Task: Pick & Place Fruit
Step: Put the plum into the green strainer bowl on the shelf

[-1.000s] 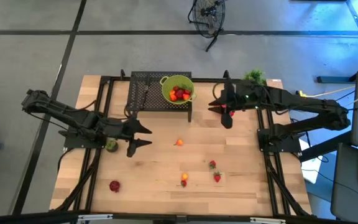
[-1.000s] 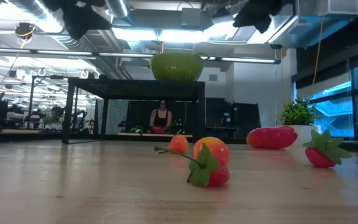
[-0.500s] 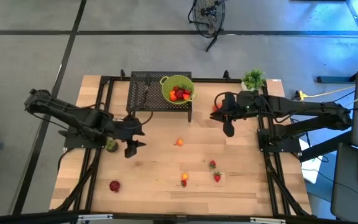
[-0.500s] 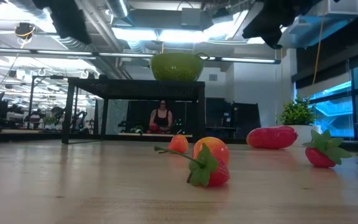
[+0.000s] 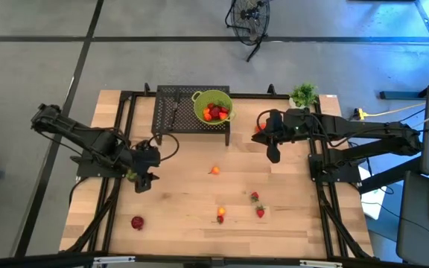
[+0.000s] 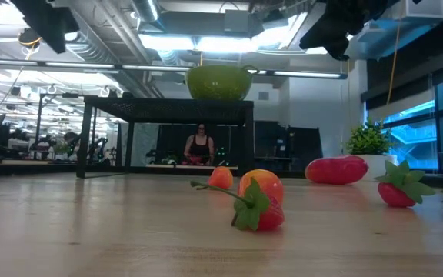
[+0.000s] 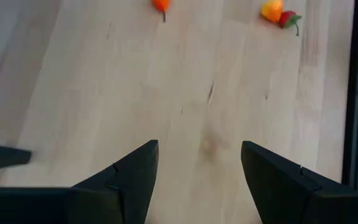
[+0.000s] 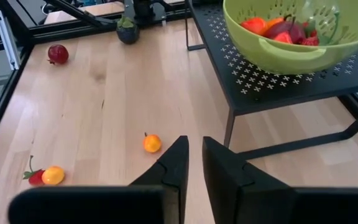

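Wooden table [image 5: 192,201], left pincer [image 5: 141,183] spread, raised

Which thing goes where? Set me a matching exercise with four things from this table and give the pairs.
Things:
1. lime-green bowl
2. small orange fruit
3. dark green fruit
4. round red fruit

Places:
a. right beside the left gripper
b. on the black rack
c. alone on the left arm's side, far from the rack
d. on bare wood near the middle of the table

Pairs: 1-b, 2-d, 3-a, 4-c
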Robot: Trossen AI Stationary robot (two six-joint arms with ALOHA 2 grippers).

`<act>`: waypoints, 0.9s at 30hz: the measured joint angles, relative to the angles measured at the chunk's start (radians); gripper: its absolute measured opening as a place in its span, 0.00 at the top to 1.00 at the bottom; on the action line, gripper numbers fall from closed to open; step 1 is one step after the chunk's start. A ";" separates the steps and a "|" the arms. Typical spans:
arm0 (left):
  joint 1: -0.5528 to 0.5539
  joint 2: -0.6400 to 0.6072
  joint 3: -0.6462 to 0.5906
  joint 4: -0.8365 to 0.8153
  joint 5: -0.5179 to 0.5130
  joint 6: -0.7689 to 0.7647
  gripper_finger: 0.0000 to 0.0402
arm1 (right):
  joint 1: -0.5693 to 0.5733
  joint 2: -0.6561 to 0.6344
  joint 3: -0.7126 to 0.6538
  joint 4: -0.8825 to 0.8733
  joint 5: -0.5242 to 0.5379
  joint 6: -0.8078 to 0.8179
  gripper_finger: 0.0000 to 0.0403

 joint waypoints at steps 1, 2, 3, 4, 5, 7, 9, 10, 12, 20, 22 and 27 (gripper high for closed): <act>-0.007 0.000 0.000 -0.012 0.001 -0.015 0.44 | 0.000 0.000 0.000 0.000 0.000 0.000 0.88; -0.014 0.000 0.000 -0.029 0.002 -0.032 0.44 | 0.000 0.000 0.000 0.000 0.000 0.000 0.88; -0.019 0.000 0.000 -0.045 0.001 -0.053 0.44 | 0.000 0.000 0.000 0.000 0.000 0.000 0.88; -0.024 0.000 0.000 -0.064 0.001 -0.077 0.44 | 0.000 0.000 0.000 0.000 0.000 0.000 0.88; -0.029 0.000 0.000 -0.086 0.000 -0.103 0.44 | 0.000 0.000 0.000 0.000 0.000 0.001 0.88; -0.039 0.000 0.000 -0.127 -0.001 -0.148 0.44 | 0.000 0.000 0.000 0.000 0.000 0.001 0.87; -0.048 0.000 0.000 -0.164 -0.001 -0.185 0.43 | 0.000 0.000 0.000 0.000 0.000 0.002 0.86; -0.051 0.000 0.000 -0.177 0.000 -0.205 0.43 | 0.000 0.000 0.000 0.000 0.000 0.002 0.86; -0.059 0.000 0.000 -0.185 0.005 -0.232 0.41 | 0.000 0.000 0.000 0.001 0.000 0.002 0.85; -0.082 0.000 0.000 -0.230 0.003 -0.282 0.30 | 0.000 0.000 0.000 0.015 0.000 0.003 0.82; -0.087 0.000 0.000 -0.254 0.001 -0.291 0.27 | 0.000 0.000 0.000 0.015 0.000 0.003 0.82; -0.100 0.000 -0.001 -0.280 -0.007 -0.251 0.20 | 0.000 0.000 0.000 0.015 0.000 0.003 0.83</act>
